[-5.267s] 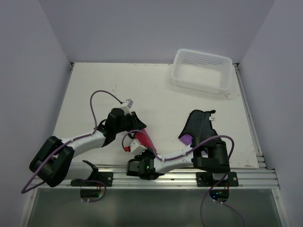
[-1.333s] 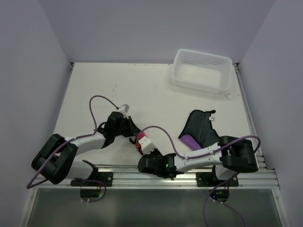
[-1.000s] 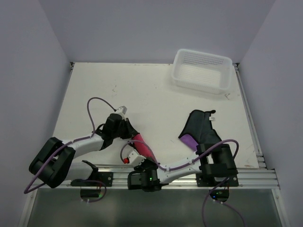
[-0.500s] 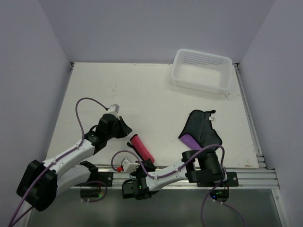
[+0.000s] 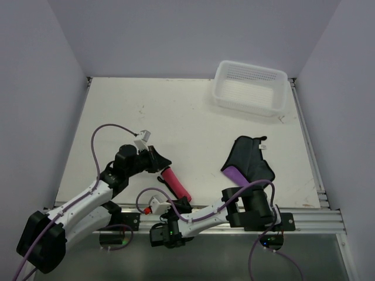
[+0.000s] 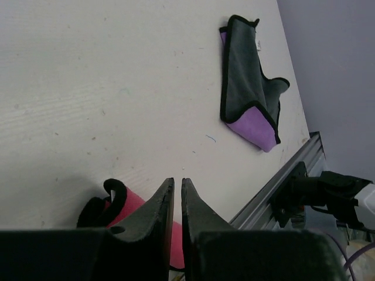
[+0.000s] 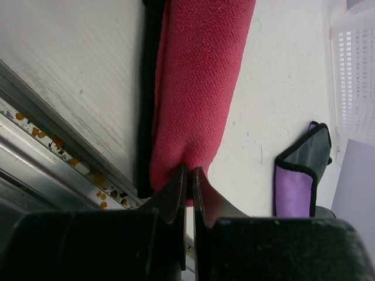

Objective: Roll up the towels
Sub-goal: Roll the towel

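Note:
The pink-red towel [image 5: 176, 182] lies as a short thick roll near the table's front edge, with a black edge strip along it. My left gripper [image 5: 166, 164] is shut and empty, hovering just above the roll's far end [image 6: 130, 212]. My right gripper [image 5: 183, 202] is shut, its tips [image 7: 188, 171] against the roll's near end [image 7: 199, 76], by the rail. The purple towel [image 5: 249, 161] with black fabric lies loosely folded and unrolled at the right; it also shows in the left wrist view [image 6: 249, 96] and the right wrist view [image 7: 296, 187].
A white perforated basket [image 5: 251, 88] stands at the back right corner. The aluminium rail [image 5: 234, 213] runs along the table's front edge, right beside the pink roll. Purple cables loop above both arms.
My left gripper has moved in closer to the pink roll's far end. My right arm has dropped low along the rail, its gripper now at the roll's near end.

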You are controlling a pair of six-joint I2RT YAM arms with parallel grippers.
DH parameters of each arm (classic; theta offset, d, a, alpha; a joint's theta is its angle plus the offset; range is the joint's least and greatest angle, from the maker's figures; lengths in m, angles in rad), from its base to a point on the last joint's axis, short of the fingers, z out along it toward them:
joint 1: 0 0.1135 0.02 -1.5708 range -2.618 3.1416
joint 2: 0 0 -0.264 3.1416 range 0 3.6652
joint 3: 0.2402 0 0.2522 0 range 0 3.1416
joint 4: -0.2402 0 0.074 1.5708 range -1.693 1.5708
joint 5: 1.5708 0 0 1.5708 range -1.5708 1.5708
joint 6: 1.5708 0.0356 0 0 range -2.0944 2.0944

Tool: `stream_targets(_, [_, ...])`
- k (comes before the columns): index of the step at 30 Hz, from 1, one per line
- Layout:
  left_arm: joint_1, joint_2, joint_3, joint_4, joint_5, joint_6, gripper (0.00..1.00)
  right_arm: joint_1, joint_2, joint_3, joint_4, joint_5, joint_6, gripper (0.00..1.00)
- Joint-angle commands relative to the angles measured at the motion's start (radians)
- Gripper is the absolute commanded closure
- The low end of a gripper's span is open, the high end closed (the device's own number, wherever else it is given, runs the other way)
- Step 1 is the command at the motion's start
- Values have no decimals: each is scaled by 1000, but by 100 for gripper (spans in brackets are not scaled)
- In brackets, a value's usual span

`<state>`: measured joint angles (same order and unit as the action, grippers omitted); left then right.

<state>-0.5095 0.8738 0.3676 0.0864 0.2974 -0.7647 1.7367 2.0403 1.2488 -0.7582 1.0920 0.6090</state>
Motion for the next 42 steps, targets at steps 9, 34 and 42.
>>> stream_targets(9, [-133,152,-139,265,71,-41,87,7,15,23,-9,8,17,100])
stream_targets(34, [-147,278,-214,136,-121,10,91,-32,-411,-155,164,-63,28,55])
stream_targets(42, [-147,264,-248,171,-110,2,91,-222,-704,-406,504,-466,8,47])
